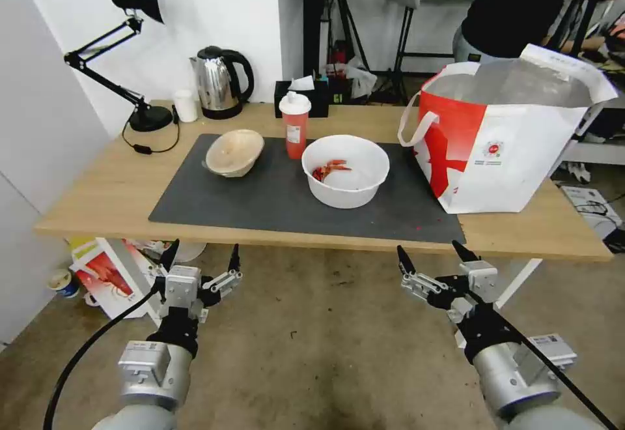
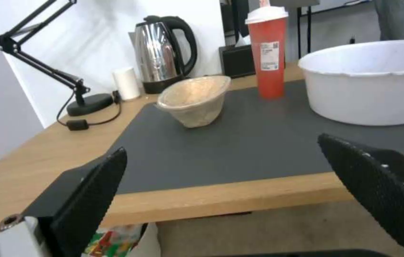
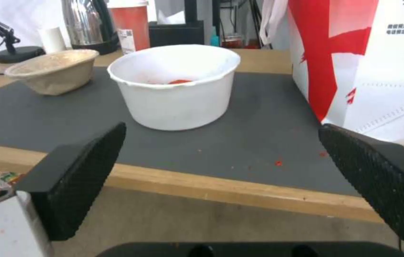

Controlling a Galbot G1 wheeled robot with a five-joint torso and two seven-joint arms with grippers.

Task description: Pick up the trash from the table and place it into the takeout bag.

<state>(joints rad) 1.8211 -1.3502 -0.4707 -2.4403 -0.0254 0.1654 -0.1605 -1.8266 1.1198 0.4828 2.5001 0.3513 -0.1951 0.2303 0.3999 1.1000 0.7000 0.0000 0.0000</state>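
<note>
Large boxy white-and-red takeout bag (image 3: 368, 67): cut off at top & side edge in right wrist view; inside partly visible in head view. Tall red cup w/ white lid (image 3: 130, 25): top cropped there. Round logo text too small to read.

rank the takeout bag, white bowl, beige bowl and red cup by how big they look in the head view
1. takeout bag
2. white bowl
3. beige bowl and red cup: too alike to rank, one wide, one tall.
</note>
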